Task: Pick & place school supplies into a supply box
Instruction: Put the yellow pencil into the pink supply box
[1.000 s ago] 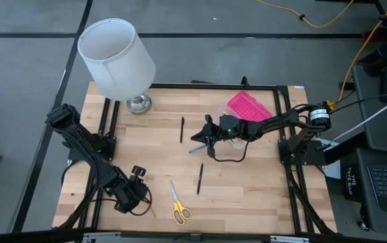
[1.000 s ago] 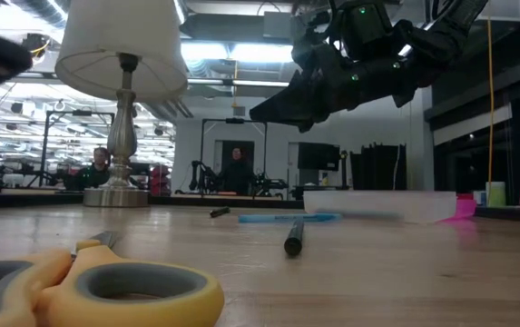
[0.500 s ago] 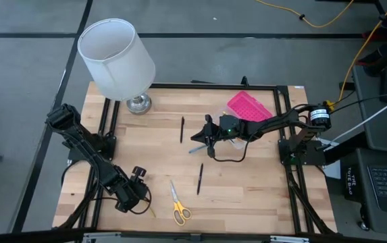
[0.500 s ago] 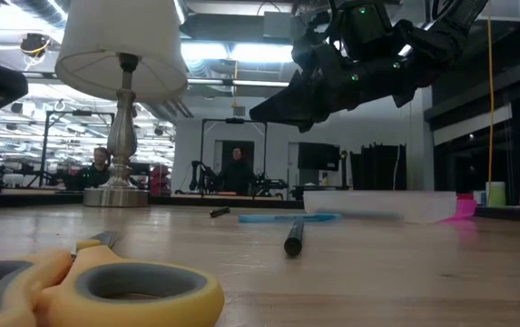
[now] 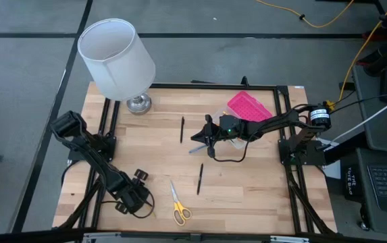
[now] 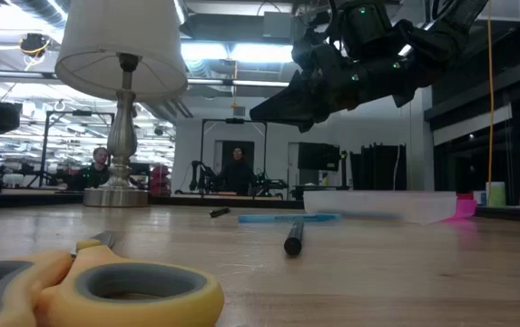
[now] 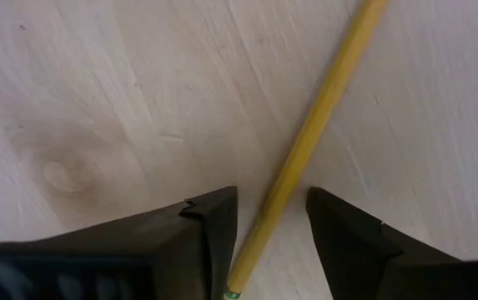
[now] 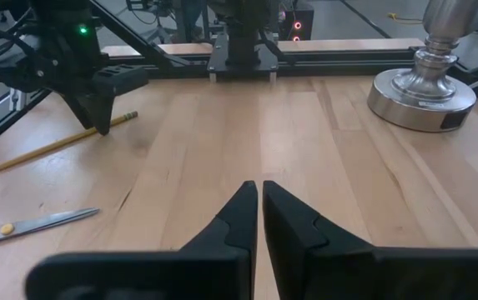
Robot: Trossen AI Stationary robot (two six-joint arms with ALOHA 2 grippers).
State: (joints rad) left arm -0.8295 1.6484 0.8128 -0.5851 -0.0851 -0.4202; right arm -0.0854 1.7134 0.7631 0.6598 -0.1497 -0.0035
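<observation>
A yellow pencil [image 7: 322,108] lies flat on the wooden table near its near left corner. My left gripper [image 7: 272,208] points down over it, open, with one finger on each side of the pencil's shaft near one end; no touch shows. My right gripper [image 8: 259,187] hovers shut above the table's middle [image 5: 207,138] with nothing in it. Yellow-handled scissors [image 5: 177,206], two black pens [image 5: 182,129] [image 5: 199,179] and a blue pen [image 5: 196,148] lie on the table. The supply box's pink lid [image 5: 248,106] lies at the far right, partly under the right arm.
A white-shaded lamp [image 5: 115,57] stands on its metal base [image 5: 138,102] at the far left corner. A black frame [image 5: 281,135] borders the table. Bare wood [image 5: 247,182] shows toward the near right. People sit in the room behind the table.
My left gripper has come down toward the yellow pencil at the near left, still open. My right gripper and the supplies have kept still.
</observation>
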